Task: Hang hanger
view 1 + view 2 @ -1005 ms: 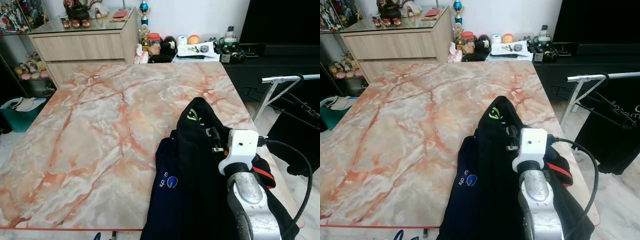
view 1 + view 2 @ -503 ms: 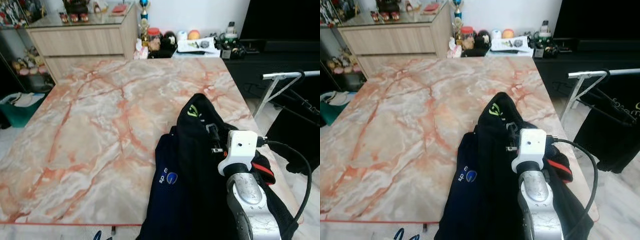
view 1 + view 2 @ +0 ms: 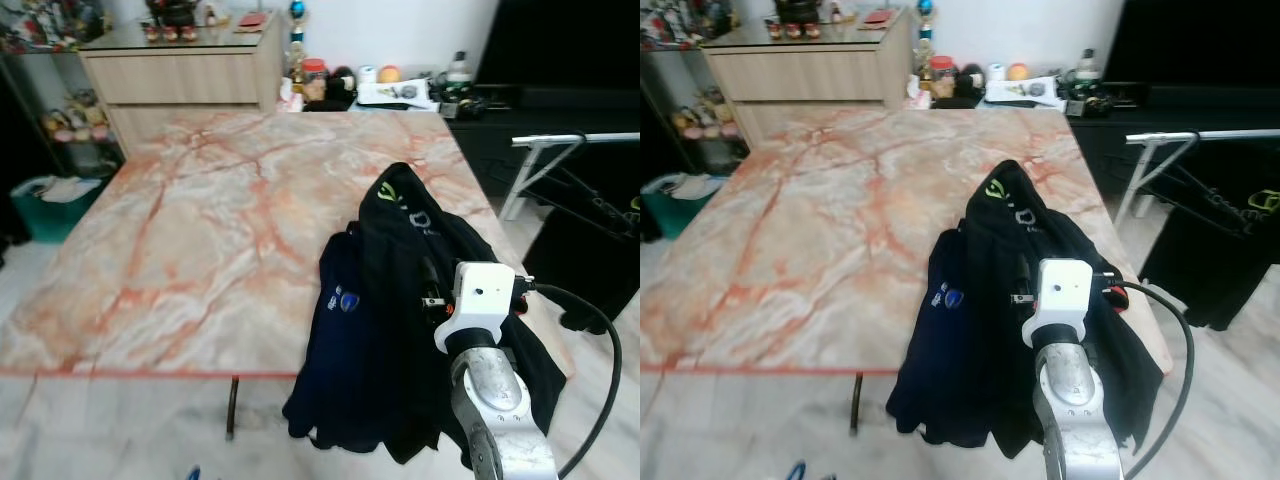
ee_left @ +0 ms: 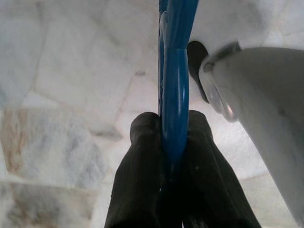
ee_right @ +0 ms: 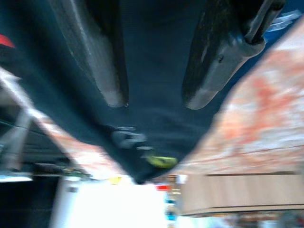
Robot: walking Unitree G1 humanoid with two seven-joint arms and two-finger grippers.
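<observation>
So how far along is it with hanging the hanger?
Done: the left gripper is shut on the blue hanger, held low over the tiled floor.
In hand: the right gripper hovers open over the dark clothes heaped on the marble table.
Left: the blue hanger isn't hung yet; the clothes rack stands off to the right, beyond the table.

A large table (image 3: 180,230) with a pink-veined marble top stands on a pale tiled floor (image 3: 110,430). Behind it, a wooden drawer cabinet (image 3: 170,80) (its glass top crowded with small items) meets a white wall (image 3: 420,30), beside a low black unit (image 3: 540,110).
</observation>
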